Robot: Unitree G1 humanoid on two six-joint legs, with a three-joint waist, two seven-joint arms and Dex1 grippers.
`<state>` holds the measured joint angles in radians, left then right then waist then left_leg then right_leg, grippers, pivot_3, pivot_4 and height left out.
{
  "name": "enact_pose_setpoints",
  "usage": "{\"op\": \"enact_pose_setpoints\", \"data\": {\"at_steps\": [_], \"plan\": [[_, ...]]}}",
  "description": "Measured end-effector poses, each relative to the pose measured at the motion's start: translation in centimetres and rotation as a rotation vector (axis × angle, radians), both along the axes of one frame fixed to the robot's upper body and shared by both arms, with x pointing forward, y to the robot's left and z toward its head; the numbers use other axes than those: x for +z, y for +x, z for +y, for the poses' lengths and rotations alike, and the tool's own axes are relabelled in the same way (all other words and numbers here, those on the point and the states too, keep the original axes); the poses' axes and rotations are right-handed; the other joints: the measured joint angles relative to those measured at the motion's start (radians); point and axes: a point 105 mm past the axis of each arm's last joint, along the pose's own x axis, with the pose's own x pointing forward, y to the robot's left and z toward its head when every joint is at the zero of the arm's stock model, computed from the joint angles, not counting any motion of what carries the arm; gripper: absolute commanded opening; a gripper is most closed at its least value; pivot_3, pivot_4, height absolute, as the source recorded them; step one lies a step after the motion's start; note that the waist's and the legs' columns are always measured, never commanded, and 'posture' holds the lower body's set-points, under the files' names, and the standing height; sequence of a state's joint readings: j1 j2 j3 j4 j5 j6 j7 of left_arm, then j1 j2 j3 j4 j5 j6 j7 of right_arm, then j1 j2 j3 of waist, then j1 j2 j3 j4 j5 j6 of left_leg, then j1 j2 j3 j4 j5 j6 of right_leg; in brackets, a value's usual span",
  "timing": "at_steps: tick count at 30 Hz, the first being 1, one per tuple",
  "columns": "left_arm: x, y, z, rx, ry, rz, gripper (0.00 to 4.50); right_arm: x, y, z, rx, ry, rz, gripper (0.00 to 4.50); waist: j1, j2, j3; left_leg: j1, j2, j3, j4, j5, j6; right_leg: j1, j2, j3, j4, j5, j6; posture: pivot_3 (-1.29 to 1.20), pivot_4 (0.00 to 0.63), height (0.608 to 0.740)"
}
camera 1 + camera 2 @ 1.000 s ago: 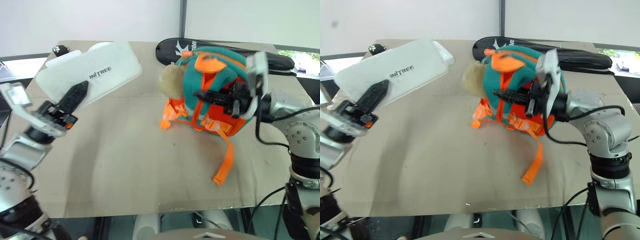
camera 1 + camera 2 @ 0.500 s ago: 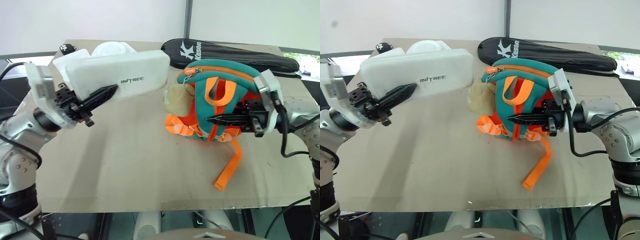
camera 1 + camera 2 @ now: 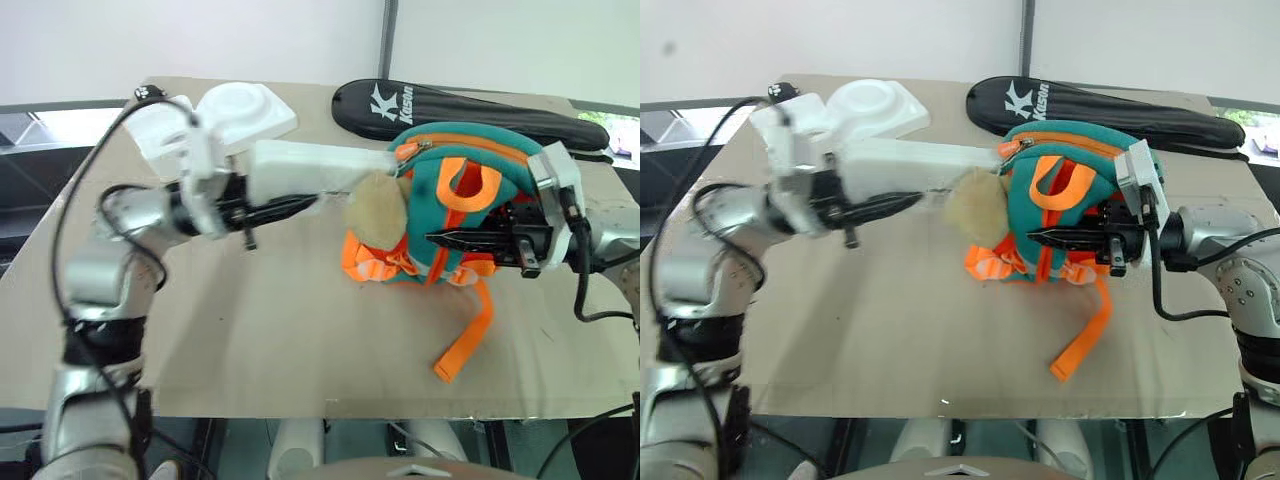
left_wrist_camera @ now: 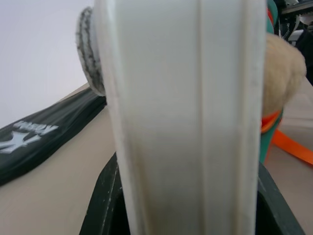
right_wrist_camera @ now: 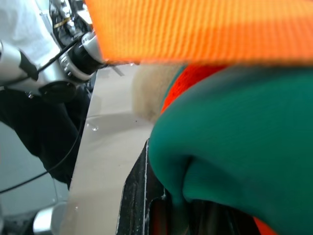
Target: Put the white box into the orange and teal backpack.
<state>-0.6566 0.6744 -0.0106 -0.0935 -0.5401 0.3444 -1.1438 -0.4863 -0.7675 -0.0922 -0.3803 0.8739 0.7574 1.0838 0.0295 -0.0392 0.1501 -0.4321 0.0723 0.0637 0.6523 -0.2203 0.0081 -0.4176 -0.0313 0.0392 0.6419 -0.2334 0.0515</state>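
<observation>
My left gripper (image 3: 303,198) is shut on the white box (image 3: 315,168), holding it edge-on and level above the table. The box's far end reaches the beige plush charm (image 3: 376,212) and the zipper edge of the orange and teal backpack (image 3: 455,185). In the left wrist view the white box (image 4: 186,117) stands between the black fingers (image 4: 103,196). The backpack stands upright at the table's right. My right gripper (image 3: 440,238) is shut on its teal fabric (image 5: 234,147) just below the orange handle loop (image 3: 470,185). An orange strap (image 3: 465,335) trails toward the table's front.
A long black racket bag (image 3: 470,105) lies along the table's far edge behind the backpack. A bulky white foam piece (image 3: 235,108) sits at the far left, behind the left arm. The brown table (image 3: 260,320) has bare room in front of both arms.
The left arm has swung the white box to the right and rolled it edge-on, so its end now meets the backpack by the plush charm. The right gripper still grips the backpack.
</observation>
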Motion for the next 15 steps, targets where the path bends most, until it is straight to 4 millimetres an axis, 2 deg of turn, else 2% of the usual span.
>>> {"op": "enact_pose_setpoints", "data": {"at_steps": [3,5,8,9,10,12,14,15], "plan": [[-0.2,1.5,-4.2,-0.032,0.031,0.033,1.08,-0.1,0.0,0.0,-0.005,0.005,-0.016,0.02,-0.002,0.0,0.0,0.0,-0.001,-0.001,0.001,0.0,0.001,0.001,0.001,0.001,0.0,0.0,0.001,0.0,0.15,0.74],[-0.7,2.4,-6.0,-0.03,0.067,0.045,1.08,-0.1,0.0,0.1,-0.004,0.01,-0.021,0.02,-0.005,0.0,0.0,0.0,-0.001,-0.002,0.0,0.0,0.001,0.001,0.001,0.001,0.0,0.0,0.001,0.0,0.15,0.74],[-2.7,3.8,-9.0,-0.028,0.178,0.043,1.08,-0.3,0.2,0.1,-0.033,0.02,-0.032,0.02,-0.013,0.001,0.0,0.001,0.0,-0.003,0.0,0.0,0.0,0.001,0.003,0.0,0.0,0.0,0.001,0.0,0.15,0.74],[-3.3,4.1,-9.6,-0.036,0.211,0.052,2.1,-0.4,0.3,0.1,-0.045,0.023,-0.03,0.0,-0.014,0.001,0.0,0.0,0.0,-0.003,-0.001,0.0,0.0,0.001,0.003,0.0,0.0,0.0,0.001,0.0,0.15,0.74],[-3.7,4.2,-9.9,-0.042,0.215,0.067,2.34,-0.5,0.4,0.2,-0.058,0.025,-0.031,0.0,-0.016,0.001,0.0,0.001,0.0,-0.003,-0.001,0.0,0.0,0.001,0.003,0.001,0.0,0.0,0.001,0.0,0.15,0.74],[-3.9,4.5,-10.0,-0.042,0.177,0.096,3.37,-0.8,0.8,0.2,-0.107,0.03,-0.032,0.0,-0.024,0.002,0.0,0.0,0.0,-0.004,-0.001,0.0,0.001,0.0,0.003,0.002,0.0,0.0,0.001,0.0,0.15,0.74],[-2.9,4.5,-8.6,-0.027,0.056,0.189,4.31,-0.8,1.2,0.2,-0.146,0.039,-0.035,0.0,-0.034,0.003,0.001,0.0,0.0,-0.004,-0.001,0.0,0.001,0.0,0.003,0.002,0.0,0.0,0.001,0.0,0.15,0.74],[-2.6,4.5,-7.8,-0.018,0.016,0.223,4.41,-0.8,1.2,0.1,-0.156,0.039,-0.036,0.0,-0.039,0.003,0.001,0.0,0.0,-0.004,-0.002,0.0,0.001,-0.001,0.003,0.002,0.001,0.0,0.001,0.0,0.15,0.74]]}}
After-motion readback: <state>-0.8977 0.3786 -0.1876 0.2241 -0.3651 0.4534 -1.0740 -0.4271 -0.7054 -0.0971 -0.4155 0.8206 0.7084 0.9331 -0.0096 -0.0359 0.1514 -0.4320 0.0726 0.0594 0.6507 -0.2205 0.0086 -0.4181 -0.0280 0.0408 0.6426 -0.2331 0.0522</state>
